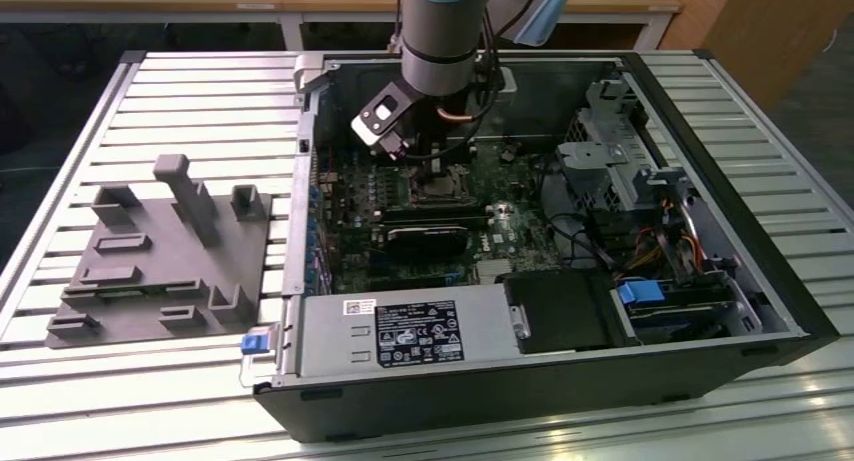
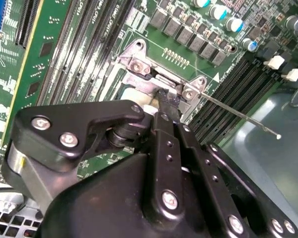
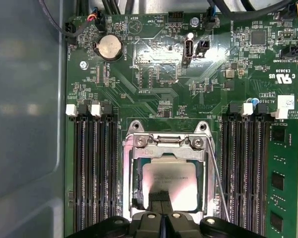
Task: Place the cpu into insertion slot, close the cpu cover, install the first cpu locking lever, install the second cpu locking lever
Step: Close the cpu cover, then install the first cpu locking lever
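Clerk: State of the jaws?

Inspector: Pressed together, nothing seen between them. The tips are down over the socket, just above the middle of the exterior view. Contact cannot be confirmed.

Clerk: And the cpu?

Inspector: The cpu [image 3: 171, 183] lies seated in its slot. The cpu cover [image 3: 169, 151] appears folded down around it. Both steps are judged done.

Clerk: Outstanding?

Inspector: One locking lever [image 2: 238, 115] stands free, slanting off the socket, unlatched. The other cannot be made out. Beyond, the motherboard [image 3: 154, 74] sits in the open case [image 1: 787, 311] on the desk [image 1: 200, 81].
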Controlling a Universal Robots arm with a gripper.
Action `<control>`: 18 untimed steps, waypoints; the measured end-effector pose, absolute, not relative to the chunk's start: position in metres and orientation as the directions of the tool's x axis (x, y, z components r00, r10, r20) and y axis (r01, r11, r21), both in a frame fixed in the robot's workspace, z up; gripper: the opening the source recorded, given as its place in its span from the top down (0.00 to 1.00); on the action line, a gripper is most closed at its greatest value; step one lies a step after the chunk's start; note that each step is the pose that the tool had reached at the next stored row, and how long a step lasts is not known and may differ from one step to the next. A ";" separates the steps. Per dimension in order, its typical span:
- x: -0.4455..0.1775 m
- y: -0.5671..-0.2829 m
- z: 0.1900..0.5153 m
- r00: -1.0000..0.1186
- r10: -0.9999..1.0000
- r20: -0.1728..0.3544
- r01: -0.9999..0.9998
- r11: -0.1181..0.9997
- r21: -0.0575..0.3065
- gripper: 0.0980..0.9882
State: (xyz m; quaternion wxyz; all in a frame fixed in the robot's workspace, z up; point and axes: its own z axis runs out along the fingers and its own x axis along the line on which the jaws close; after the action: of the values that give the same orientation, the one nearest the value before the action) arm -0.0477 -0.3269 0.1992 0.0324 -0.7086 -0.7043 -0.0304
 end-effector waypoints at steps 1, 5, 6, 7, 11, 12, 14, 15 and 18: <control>-0.048 -0.327 0.199 0.006 0.996 0.089 1.000 -0.006 -0.003 0.99; -0.047 -0.326 0.202 0.006 0.996 0.089 1.000 -0.006 -0.003 0.99; -0.047 -0.327 0.203 0.006 0.996 0.089 1.000 -0.006 -0.003 0.99; -0.047 -0.326 0.205 0.006 0.996 0.089 1.000 -0.006 -0.003 0.99; -0.047 -0.326 0.208 0.006 0.996 0.089 1.000 -0.006 -0.003 0.99; -0.047 -0.326 0.208 0.006 0.996 0.089 1.000 -0.006 -0.003 0.99; -0.047 -0.326 0.211 0.006 0.996 0.089 1.000 -0.006 -0.002 0.99; -0.047 -0.326 0.211 0.006 0.996 0.089 1.000 -0.006 -0.003 0.99; -0.047 -0.326 0.212 0.006 0.996 0.089 1.000 -0.006 -0.003 0.99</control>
State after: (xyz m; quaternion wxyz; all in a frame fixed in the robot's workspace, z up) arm -0.0475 -0.3264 0.2120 0.0322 -0.7085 -0.7043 -0.0306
